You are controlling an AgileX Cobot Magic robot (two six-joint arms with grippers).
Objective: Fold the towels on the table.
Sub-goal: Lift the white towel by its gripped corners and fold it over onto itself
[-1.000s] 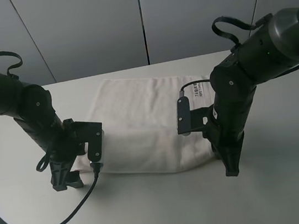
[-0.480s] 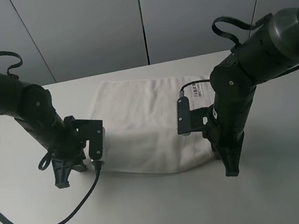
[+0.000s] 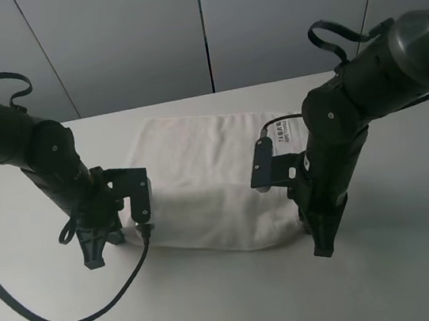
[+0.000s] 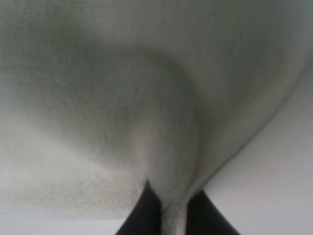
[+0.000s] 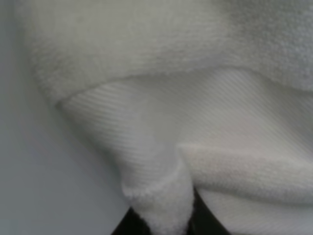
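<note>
Clamped shut on the towel (image 3: 210, 185) at both lower corners — left gripper (image 4: 173, 219) lower left, right gripper (image 5: 165, 221) lower right. Spread mid-frame on the table (image 3: 220, 311); gripped thus, likely, to carry the near edge up-frame evenly.

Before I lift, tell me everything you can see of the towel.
The towel is white terry cloth, spread mostly flat across the middle of the white table, roughly rectangular and softly rumpled. A small tag with dark print sits near its far right corner. A ribbed woven band runs along the edge by the right gripper. Both near corners are pinched: the left gripper is shut on one, the right gripper on the other.
</note>
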